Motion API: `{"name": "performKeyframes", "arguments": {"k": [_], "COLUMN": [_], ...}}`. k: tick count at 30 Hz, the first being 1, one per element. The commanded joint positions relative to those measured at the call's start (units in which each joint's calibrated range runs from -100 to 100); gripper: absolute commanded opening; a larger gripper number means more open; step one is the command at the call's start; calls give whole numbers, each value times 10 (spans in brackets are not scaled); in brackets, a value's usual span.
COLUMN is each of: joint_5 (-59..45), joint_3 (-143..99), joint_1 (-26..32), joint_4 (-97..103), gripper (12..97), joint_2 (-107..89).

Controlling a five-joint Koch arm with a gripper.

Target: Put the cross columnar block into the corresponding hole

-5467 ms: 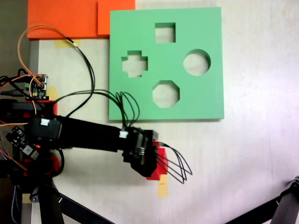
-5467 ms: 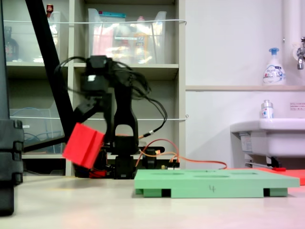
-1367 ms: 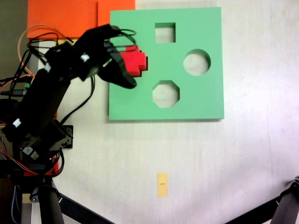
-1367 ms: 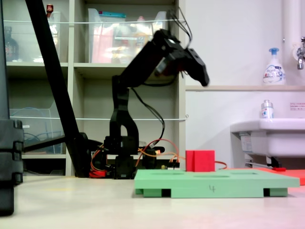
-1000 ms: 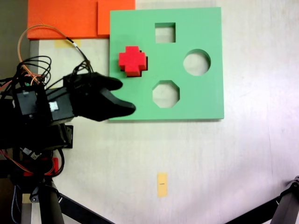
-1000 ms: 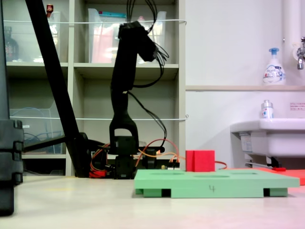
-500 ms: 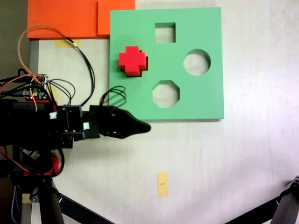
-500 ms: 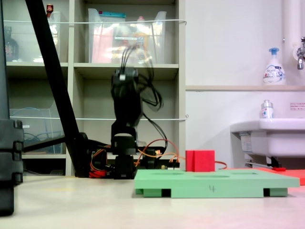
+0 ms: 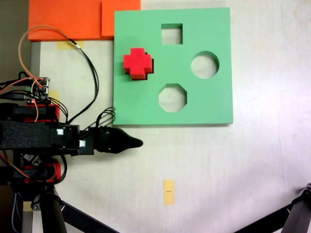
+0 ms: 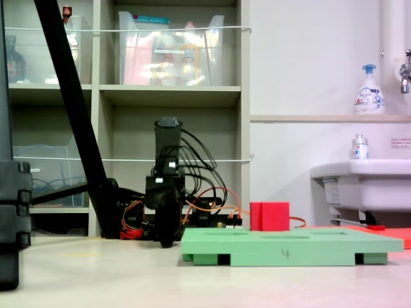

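Now the gripper (image 9: pixel 138 142) has dropped lower and drawn back, fingers partly open, well apart from the cross columnar block (image 9: pixel 138 63) standing unmoved in the corresponding hole (image 9: pixel 151 65).

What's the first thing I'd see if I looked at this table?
The small bright red foam plus-shaped block stands out, sticking up from the plus-shaped cutout at the left of the square green foam board. Next, the black robot arm lies folded low beside the board, its pointed gripper off it, over the pale table.
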Motion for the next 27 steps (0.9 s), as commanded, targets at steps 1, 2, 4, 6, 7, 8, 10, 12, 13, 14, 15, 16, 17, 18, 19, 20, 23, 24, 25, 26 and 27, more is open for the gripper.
{"name": "performKeyframes", "arguments": {"k": [1, 2, 4, 6, 7, 8, 10, 12, 13, 14, 15, 16, 17, 18, 19, 20, 23, 24, 25, 26, 27], "joint_5": [-5, -8, -15, -16, -16, -16, -17, -21, -21, -21, -21, -20, -20, -20, -20, -20, -20, -20, -20, -20, -20], "joint_3": [-34, -39, -39, -39, -39, -39, -39, -39, -39, -39, -39, -39, -39, -39, -39, -39, -39, -39, -39, -39, -39], "joint_1": [0, 1, 1, 1, 1, 1, 2, 6, 7, 8, 8, 7, 7, 7, 7, 7, 7, 7, 7, 7, 7], "joint_4": [15, 15, 15, 5, -11, -30, -31, -55, -70, -87, -87, -87, -87, -87, -87, -87, -87, -87, -87, -87, -87], "gripper": [517, 515, 514, 511, 511, 511, 515, 515, 515, 501, 486, 479, 478, 475, 477, 482, 489, 489, 489, 489, 489], "joint_2": [-5, -5, -5, -5, -5, -5, -5, -5, -5, -5, -5, -5, -5, -5, -5, -5, -5, -5, -5, -5, -5]}}
